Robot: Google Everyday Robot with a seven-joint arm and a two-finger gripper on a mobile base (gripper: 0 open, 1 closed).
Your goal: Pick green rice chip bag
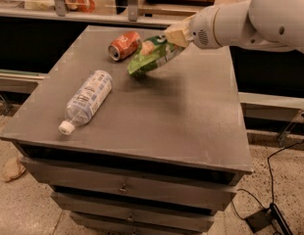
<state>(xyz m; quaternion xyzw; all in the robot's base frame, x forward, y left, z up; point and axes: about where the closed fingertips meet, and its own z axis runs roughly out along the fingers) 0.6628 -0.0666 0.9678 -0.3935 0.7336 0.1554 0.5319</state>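
The green rice chip bag (151, 56) is a crumpled bright-green foil bag with tan chip pictures. It hangs tilted in the air above the far middle of the grey cabinet top (157, 116). My gripper (175, 35) comes in from the right on a white arm and is opening at the bag's upper right end. The bag's lower left end hangs free, with a shadow on the top beneath it.
An orange-red crushed can (124, 45) lies on its side just left of the bag. A clear plastic bottle with a white cap (87, 100) lies near the left edge. Drawers front the cabinet below. A black cable (272, 195) runs on the floor at right.
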